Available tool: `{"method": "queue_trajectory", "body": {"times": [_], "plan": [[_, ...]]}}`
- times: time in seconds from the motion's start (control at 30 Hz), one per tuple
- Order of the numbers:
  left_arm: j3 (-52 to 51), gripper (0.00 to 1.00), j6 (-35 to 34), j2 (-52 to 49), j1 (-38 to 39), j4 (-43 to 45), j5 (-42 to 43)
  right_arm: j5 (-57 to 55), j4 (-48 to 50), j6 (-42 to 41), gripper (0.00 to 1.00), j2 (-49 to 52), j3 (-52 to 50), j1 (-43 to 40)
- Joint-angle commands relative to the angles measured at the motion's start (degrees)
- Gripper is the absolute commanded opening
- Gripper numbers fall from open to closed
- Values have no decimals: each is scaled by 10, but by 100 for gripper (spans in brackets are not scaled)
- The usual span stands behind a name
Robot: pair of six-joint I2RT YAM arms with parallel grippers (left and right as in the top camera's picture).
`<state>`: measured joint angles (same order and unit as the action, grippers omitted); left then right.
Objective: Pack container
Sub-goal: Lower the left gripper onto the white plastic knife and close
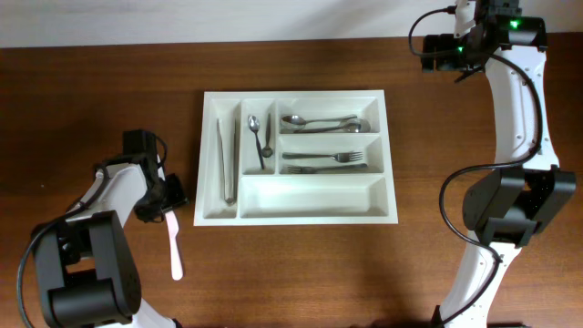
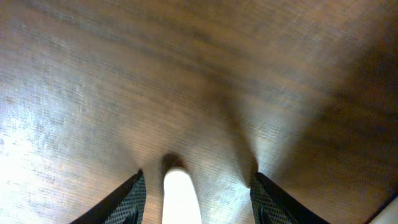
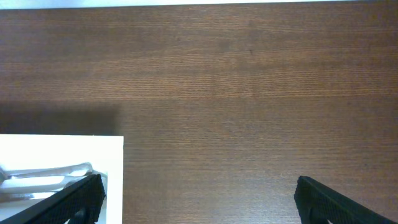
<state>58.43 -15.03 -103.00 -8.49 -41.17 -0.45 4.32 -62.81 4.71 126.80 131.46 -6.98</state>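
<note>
The container, a large white rectangular plastic cutlery tray [image 1: 300, 219] with five compartments, sits in the middle of the brown wooden table [image 1: 82, 100] in the overhead view. Metal tongs [image 1: 225, 159] fill the leftmost narrow slot and small spoons [image 1: 259, 137] the next. Steel spoons [image 1: 321, 121] and forks [image 1: 328, 161] lie in two wide bays, and the long bay nearest the robot is bare. Left of the tray and apart from it, a pale pink flat plastic utensil [image 1: 174, 244] lies on the wood, with the left gripper [image 1: 170, 202] at its far end. The right arm [image 1: 521, 100] is parked far off.

In the left wrist view the fingers [image 2: 127, 200] stand apart on either side of the utensil's rounded tip, with gaps showing on both sides, so nothing is pinched.

In the right wrist view the right gripper [image 3: 199, 196] is spread wide over bare wood, with only a tray corner in view.

The tray looks stiff and light and would likely skid if nudged; its rim wall is the place to hold it. The utensil seems thin, light and slick, so it is best pinched across its narrow width, low to the table.
</note>
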Motion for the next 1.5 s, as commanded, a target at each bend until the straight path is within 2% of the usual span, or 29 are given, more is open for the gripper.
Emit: {"method": "queue_trajectory", "body": {"times": [0.0, 0.07, 0.23, 1.2, 1.27, 1.47], "plan": [[-1, 57, -4, -19, -4, -43, 23, 1, 0, -3, 99, -14, 10, 2], [-1, 57, -9, -16, -4, -80, 25, 1, 0, -3, 99, -14, 10, 2], [-3, 57, -11, -16, -4, -108, 26, 1, 0, -3, 99, -14, 10, 2], [-14, 56, -9, -16, -4, -148, -9, 1, 0, -3, 99, -14, 10, 2], [-14, 53, -9, -16, -4, -149, -9, 1, 0, -3, 99, -14, 10, 2], [-14, 29, -9, -16, -4, -155, -9, 1, 0, -3, 99, -14, 10, 2]]}}
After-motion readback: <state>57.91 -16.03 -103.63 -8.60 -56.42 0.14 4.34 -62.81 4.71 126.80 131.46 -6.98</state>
